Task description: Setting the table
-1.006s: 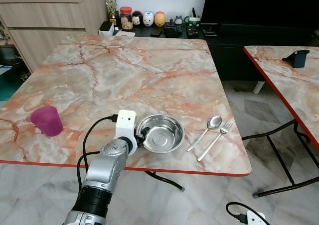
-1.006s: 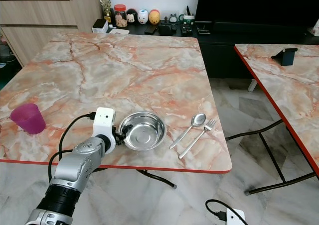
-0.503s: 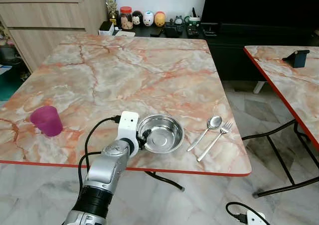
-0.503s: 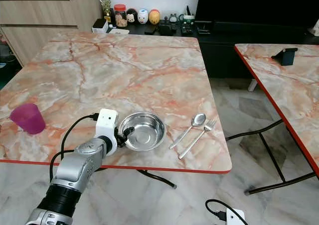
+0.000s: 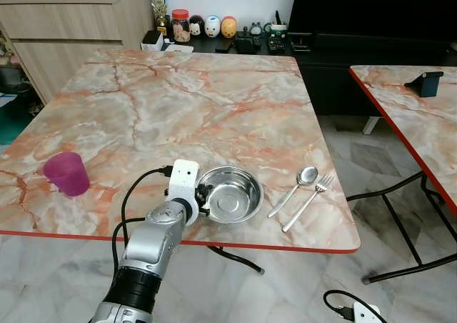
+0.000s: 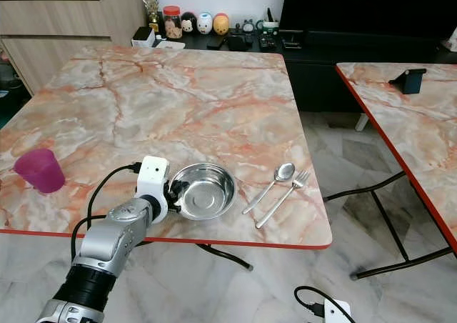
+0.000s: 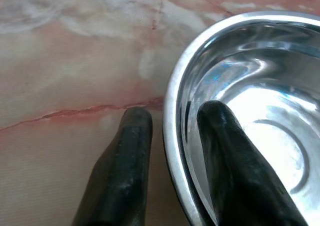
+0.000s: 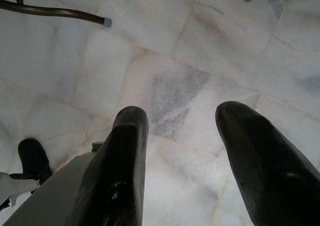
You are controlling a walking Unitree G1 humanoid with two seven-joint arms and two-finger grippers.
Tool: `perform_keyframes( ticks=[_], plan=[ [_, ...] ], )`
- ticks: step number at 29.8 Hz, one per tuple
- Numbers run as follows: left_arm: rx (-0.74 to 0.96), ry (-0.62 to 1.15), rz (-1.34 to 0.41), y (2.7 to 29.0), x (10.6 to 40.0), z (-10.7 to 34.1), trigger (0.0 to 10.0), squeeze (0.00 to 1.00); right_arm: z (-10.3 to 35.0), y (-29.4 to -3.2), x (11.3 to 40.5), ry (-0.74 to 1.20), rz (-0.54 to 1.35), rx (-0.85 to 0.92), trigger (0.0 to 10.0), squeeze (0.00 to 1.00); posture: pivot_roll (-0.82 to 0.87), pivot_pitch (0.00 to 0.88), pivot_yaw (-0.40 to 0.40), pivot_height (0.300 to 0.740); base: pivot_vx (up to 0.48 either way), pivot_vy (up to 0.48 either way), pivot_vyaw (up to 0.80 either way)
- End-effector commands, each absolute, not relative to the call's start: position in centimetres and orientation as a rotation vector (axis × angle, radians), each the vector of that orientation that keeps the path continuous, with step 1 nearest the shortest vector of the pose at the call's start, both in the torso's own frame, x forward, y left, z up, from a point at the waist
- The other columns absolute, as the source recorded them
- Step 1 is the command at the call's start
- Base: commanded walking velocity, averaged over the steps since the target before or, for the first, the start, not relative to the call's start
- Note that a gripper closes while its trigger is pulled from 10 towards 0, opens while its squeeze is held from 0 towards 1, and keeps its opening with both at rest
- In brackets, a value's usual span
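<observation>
Here, left jaws (image 7: 172,131) stand open around the unlabelled steel bowl's (image 5: 232,193) rim; right jaws (image 8: 182,131) apart.

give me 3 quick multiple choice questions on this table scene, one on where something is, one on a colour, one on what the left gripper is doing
1. Where do the spoon and fork lie?
A. inside the bowl
B. on the table to the right of the bowl
C. next to the cup

2. What colour is the cup?
A. purple
B. green
C. white

3. How does the left gripper stand at the steel bowl?
A. hanging apart from it, above the floor
B. shut flat on the table beside it
C. one finger inside the rim, one outside

Answers:
1 B: both utensils lie side by side on the marble table, right of the bowl.
2 A: the cup near the table's left edge is purple.
3 C: the left wrist view shows the rim running between the two black fingers.
</observation>
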State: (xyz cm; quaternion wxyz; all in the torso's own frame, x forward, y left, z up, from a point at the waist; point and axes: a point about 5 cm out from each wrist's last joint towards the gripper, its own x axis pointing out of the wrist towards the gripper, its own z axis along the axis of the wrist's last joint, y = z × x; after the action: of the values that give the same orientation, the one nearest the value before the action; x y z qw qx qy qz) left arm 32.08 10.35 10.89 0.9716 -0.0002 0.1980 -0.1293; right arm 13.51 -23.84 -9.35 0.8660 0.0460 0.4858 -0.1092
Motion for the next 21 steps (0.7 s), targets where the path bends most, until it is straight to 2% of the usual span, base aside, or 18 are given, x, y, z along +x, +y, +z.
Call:
perform_keyframes(
  ticks=[1,16,21],
  plan=[
    [0.016,0.412,-0.263,10.28,32.14,10.93,0.0,0.0,-9.27,-24.05,13.58,1.018,-0.231,0.092,10.0,0.0,0.11,0.0,-0.044,0.74,0.0,0.0,0.0],
    [-0.013,0.382,-0.278,9.99,32.17,11.5,0.0,0.0,-9.27,-24.07,13.58,1.018,-0.23,0.089,10.0,0.0,0.11,0.0,-0.048,0.74,0.0,0.0,0.0],
    [-0.105,0.367,-0.286,9.77,32.02,11.62,0.0,0.0,-9.26,-24.1,13.57,1.019,-0.229,0.087,10.0,0.0,0.11,0.0,-0.05,0.74,0.0,0.0,0.0]
  ],
)
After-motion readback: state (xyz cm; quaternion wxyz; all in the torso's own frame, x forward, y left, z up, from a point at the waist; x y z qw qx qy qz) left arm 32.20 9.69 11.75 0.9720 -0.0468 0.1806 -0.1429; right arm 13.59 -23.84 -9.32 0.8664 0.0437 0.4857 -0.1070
